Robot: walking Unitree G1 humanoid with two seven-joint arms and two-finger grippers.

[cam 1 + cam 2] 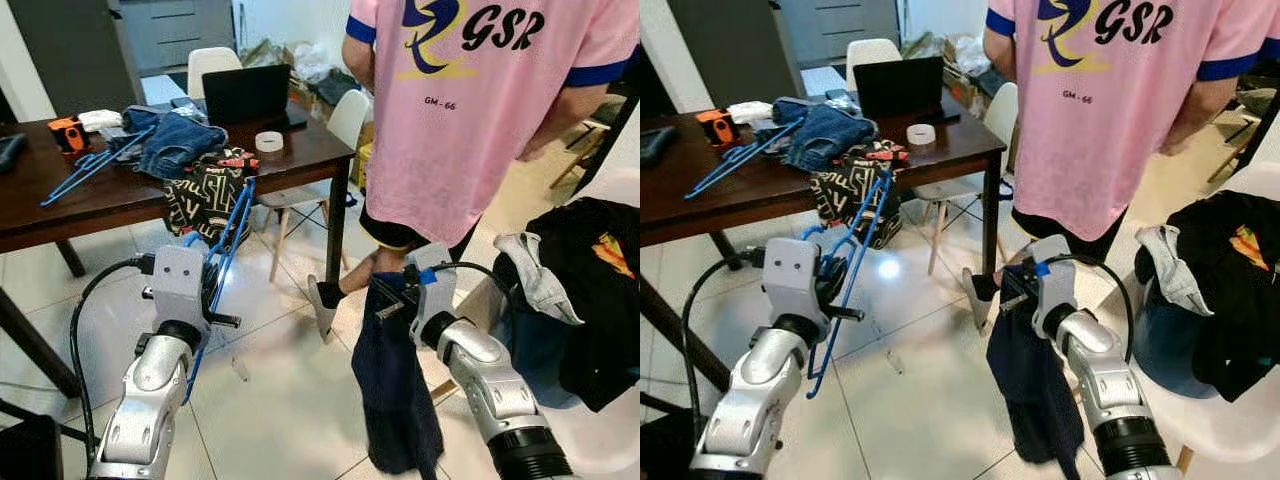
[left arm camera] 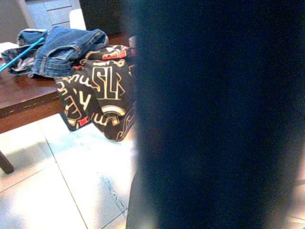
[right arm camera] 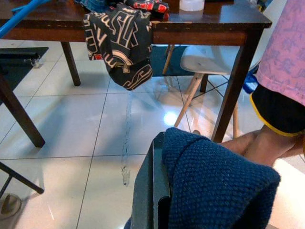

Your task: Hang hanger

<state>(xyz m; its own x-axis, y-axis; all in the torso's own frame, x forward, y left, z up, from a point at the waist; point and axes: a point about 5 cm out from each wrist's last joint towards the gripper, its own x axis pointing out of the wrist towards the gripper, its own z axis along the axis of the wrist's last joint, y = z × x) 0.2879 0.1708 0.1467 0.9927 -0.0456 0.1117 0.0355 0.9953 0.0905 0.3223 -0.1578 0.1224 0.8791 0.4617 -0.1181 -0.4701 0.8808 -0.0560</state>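
Hanger (image 1: pixel 228 250): blue, held upright in left tool (image 1: pixel 213 300), fingers clamped on its wire, above floor beside bench (image 1: pixel 90 205). Right tool (image 1: pixel 388 298) grips dark blue knit garment (image 1: pixel 395 400), cloth dangling. Garment not yet on hanger, the two well apart. No rail visible. Judgement: early stage, threading and hanging both left. Person (image 1: pixel 480 110) stands near.

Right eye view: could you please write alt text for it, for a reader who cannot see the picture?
The robot's left hand holds a blue hanger upright while its right hand grips a dark blue garment that hangs toward the tiled floor. Behind them stand a person in a pink shirt and a dark wooden table with clothes on it.
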